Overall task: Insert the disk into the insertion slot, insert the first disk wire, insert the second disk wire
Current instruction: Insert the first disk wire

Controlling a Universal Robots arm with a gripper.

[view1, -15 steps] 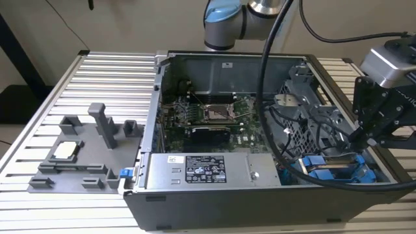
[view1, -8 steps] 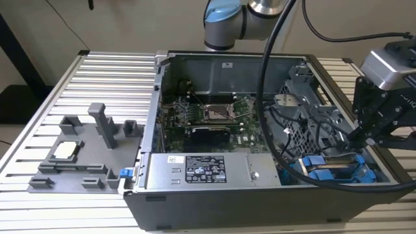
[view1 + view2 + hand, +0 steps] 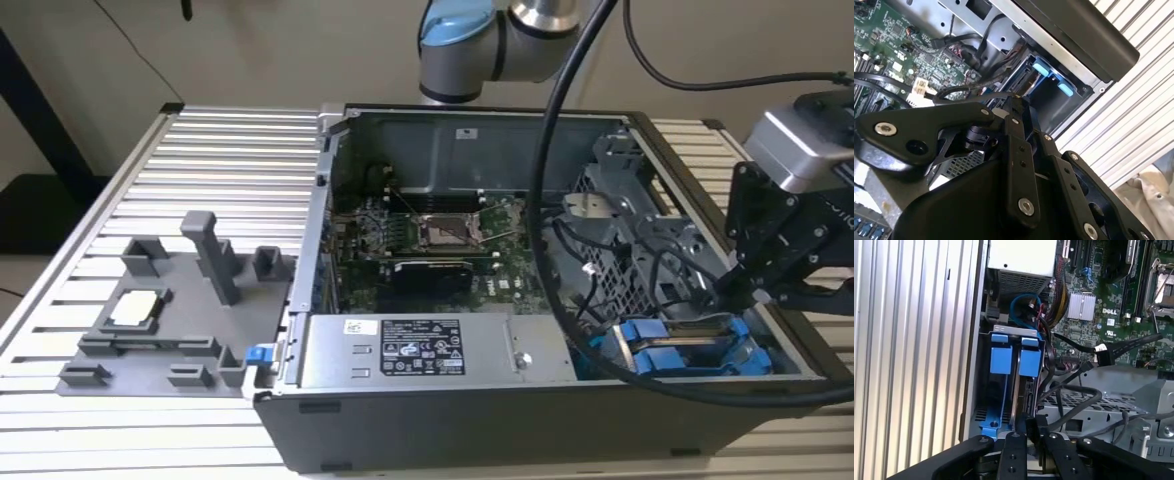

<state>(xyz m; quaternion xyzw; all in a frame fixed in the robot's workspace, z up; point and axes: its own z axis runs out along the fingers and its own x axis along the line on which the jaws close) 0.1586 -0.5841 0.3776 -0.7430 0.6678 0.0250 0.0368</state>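
Inside the open metal case (image 3: 441, 425), the black hand (image 3: 1032, 426) is hovering beside the flat blue-framed disk (image 3: 1015, 390) in the boxy grey slot (image 3: 1014, 330); its grip I cannot tell.

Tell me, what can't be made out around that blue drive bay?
- What the gripper holds, if anything: first wrist view, lost among dark cables.
- What the blue carriers contain: first wrist view, seen edge-on.
- The insertion slot front: exterior view, crossed by the arm's black hose.
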